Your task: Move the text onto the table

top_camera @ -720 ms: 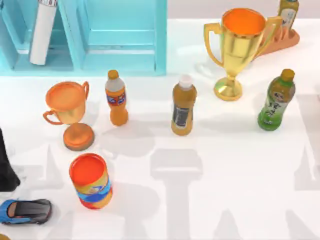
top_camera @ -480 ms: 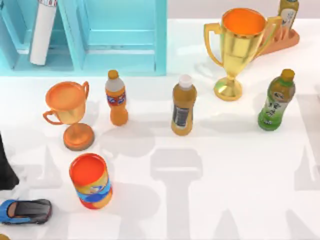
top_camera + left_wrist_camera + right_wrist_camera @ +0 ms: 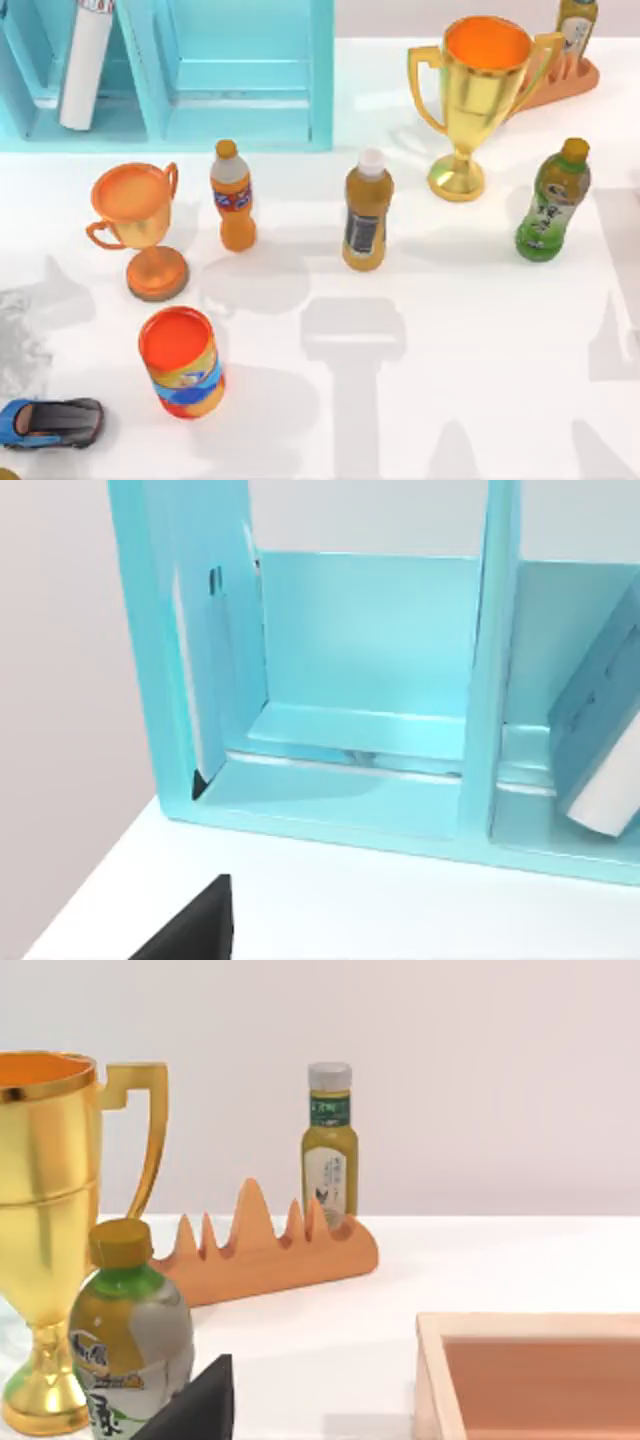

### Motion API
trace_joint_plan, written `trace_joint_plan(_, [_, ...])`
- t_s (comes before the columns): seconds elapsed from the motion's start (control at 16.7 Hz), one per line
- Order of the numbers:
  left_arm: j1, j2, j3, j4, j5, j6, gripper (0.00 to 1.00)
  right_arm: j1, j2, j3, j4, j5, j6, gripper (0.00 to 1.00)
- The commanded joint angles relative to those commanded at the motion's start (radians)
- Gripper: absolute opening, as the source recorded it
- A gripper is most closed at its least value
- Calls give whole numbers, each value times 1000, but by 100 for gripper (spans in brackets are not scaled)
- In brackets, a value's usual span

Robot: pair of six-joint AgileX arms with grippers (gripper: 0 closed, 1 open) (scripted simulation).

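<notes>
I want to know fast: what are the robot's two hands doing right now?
Left gripper: by the turquoise shelf; cannot tell.
Right gripper: by the green bottle; cannot tell.

A matte black, angular gripper part was visible in the left wrist view. The right wrist view showed a matching black wedge-shaped gripper part. No markings appeared on either.

A teal-blue book leans tilted inside the turquoise shelf on the table.
</notes>
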Motion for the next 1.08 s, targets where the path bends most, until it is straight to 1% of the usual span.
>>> trace_joint_plan(0.24, [66,433,98,237,-75,47,100,0,0,0,0,0,0,100])
trace_joint_plan(0.42, [68,729,182,425,-89,97,100,0,0,0,0,0,0,100])
trace_joint_plan(0.78, [-16,1235,357,777,-40,202,100,0,0,0,0,0,0,100])
trace_joint_plan(1.08, [-118,1506,493,1011,23,310,100,0,0,0,0,0,0,100])
